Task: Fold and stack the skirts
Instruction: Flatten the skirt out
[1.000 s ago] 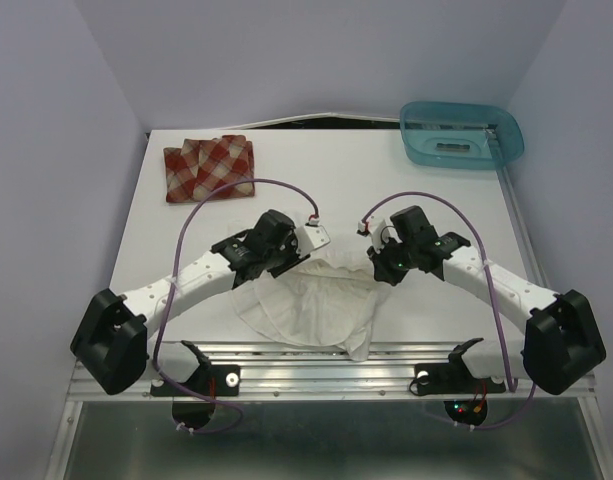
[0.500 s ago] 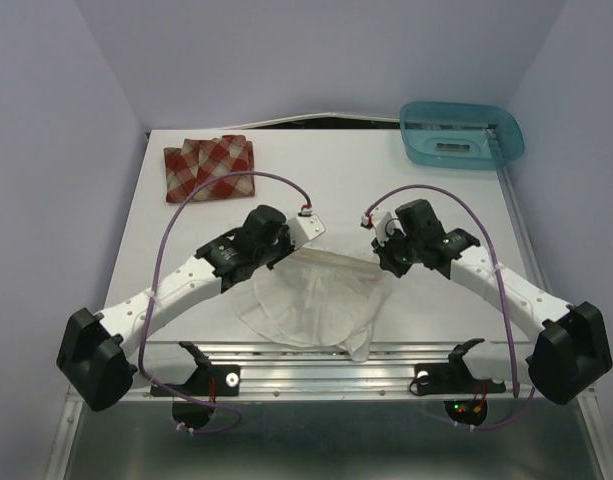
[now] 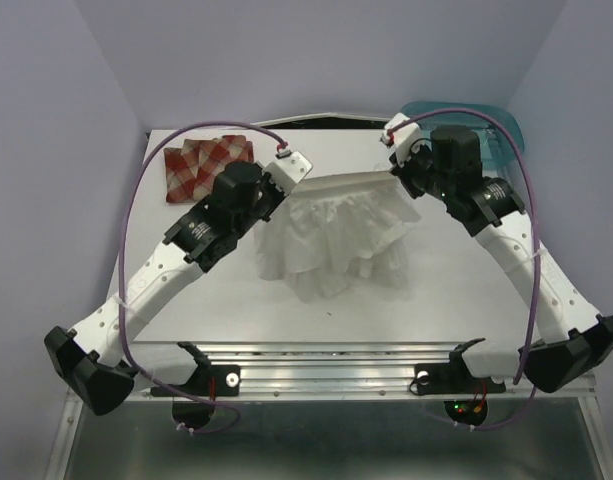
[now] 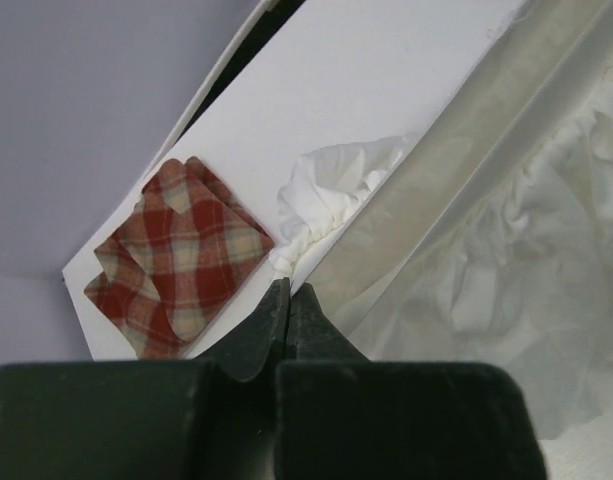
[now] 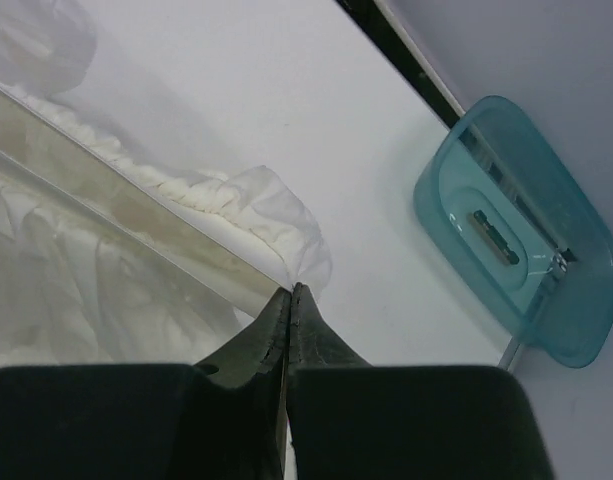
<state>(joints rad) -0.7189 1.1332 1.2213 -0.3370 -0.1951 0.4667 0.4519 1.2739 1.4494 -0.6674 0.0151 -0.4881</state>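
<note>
Where the top camera looks down on the counter [image 3: 186, 300], the white skirt [image 3: 336, 235] hangs between the two arms at the middle of the surface, its waistband [image 3: 346, 180] pulled into a straight, taut line. Its ruffled tiers fall below that line toward the near edge. The left pincer [image 3: 304, 183] meets the left end of that band and the right pincer [image 3: 396, 172] meets the right end, and each looks closed on the cloth. The plaid skirt [image 3: 208, 165] lies folded flat in the far left corner, well apart from the white one. The teal basket [image 3: 506, 130] sits at the far right corner, partly hidden behind the right arm. In the left wrist view, the left pincer [image 4: 289, 290] has its two fingers pressed together with no gap. They clamp a gathered corner of the white skirt [image 4: 331, 190], whose puckered fabric bunches just above the tips. The band runs off up and to the right as a flat strip, with crinkled cloth hanging beside it. The folded plaid skirt [image 4: 181, 260] rests on the counter to the left, beyond the fingers. In the right wrist view, the right pincer [image 5: 289, 292] is likewise shut tight, its tips pinching the other gathered corner of the white skirt [image 5: 256, 205]. The elastic edge stretches away to the upper left, and thin fabric drapes beneath it. The teal basket [image 5: 516, 240] stands to the right, at the counter's edge, apart from the cloth.
</note>
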